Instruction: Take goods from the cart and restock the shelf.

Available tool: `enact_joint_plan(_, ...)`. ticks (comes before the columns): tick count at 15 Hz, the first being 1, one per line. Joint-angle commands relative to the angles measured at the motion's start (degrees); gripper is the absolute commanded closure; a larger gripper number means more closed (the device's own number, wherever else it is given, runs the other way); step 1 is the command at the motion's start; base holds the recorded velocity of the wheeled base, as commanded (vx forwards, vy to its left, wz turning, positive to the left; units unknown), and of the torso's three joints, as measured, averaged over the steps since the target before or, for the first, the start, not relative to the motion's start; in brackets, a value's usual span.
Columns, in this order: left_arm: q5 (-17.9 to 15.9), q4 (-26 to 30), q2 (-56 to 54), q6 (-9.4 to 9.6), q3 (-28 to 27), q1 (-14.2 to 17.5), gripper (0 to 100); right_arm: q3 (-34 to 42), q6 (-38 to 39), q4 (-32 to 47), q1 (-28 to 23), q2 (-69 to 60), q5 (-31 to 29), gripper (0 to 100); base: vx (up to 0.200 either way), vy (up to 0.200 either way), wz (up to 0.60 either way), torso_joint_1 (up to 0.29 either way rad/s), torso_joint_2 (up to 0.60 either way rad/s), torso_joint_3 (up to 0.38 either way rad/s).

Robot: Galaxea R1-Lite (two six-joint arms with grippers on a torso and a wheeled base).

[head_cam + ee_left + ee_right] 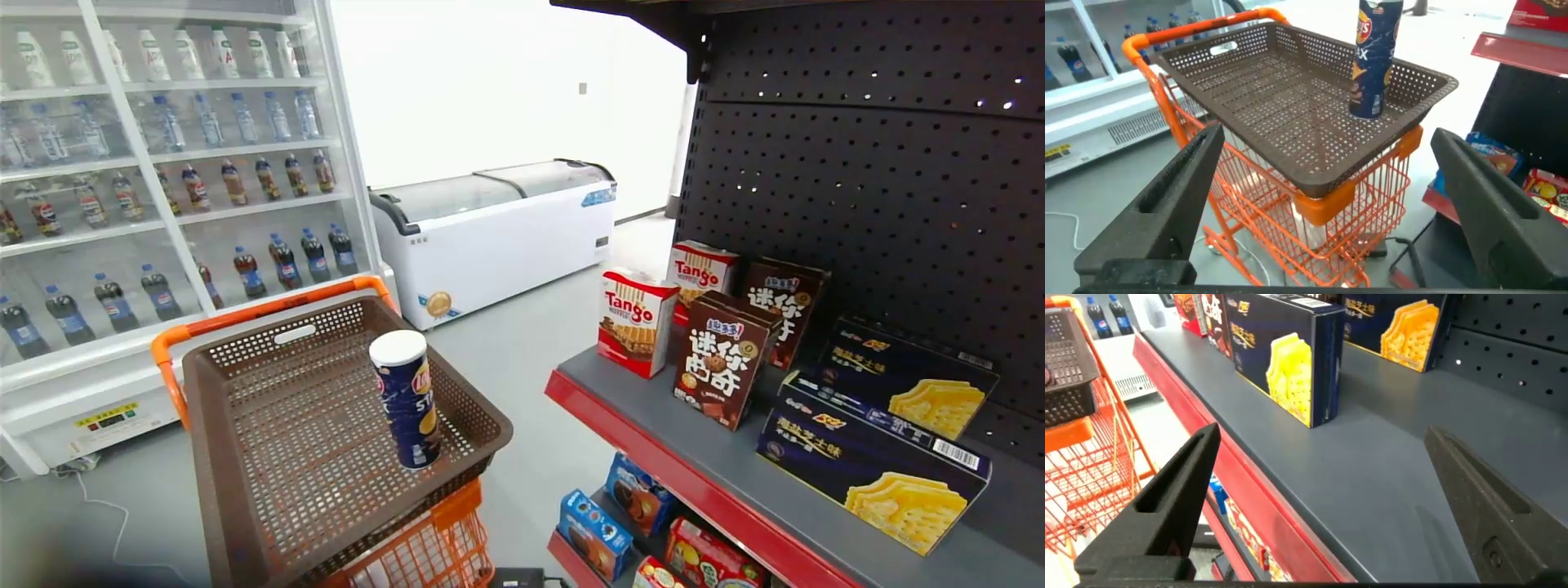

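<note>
The orange cart (245, 314) shows only in part, its lower frame cut off at the picture's edge. On top of it sits a brown basket (245, 457) holding one can of chips (406, 398), upright and near the side that faces the shelf (653, 408). From the left wrist the can's top is cut off. The left hand (1328, 139) hangs beside the cart and higher than the basket rim, its two fingers spread wide with nothing between them. The right hand (1323, 434) hovers over a bare stretch of the grey shelf board, fingers likewise spread and holding nothing. On that board stand two red-and-white wafer boxes (637, 322), one behind the other. Next to them are brown biscuit boxes (722, 371): two show their faces, and a third may be hidden behind the front one. Two long dark blue boxes (869, 465) lean further along. The lower shelf carries two blue packs (596, 531) and some red packs (710, 559), half hidden under the red shelf lip and cut off below.
</note>
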Motion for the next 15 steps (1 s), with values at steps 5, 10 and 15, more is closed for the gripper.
enact_joint_plan(5, -0.13, 1.95, 31.35, 3.13, -19.25, -1.38, 0, 0.0, 0.0, -0.02, 0.04, 0.02, 0.03, 0, 0.0, 0.0, 0.0, 0.0, 0.0, 0.0)
enact_joint_plan(10, -0.04, -11.67, 57.81, 6.3, -26.19, -2.7, 0, 0.0, -0.09, -0.02, 0.04, 0.02, 0.03, 0, 0.0, 0.0, 0.0, 0.0, 0.0, 0.0)
enact_joint_plan(15, -2.77, -29.78, 76.53, 7.88, -26.63, -4.9, 0, 0.0, -0.09, -0.02, 0.04, 0.02, 0.03, 0, 0.0, 0.0, 0.0, 0.0, 0.0, 0.0)
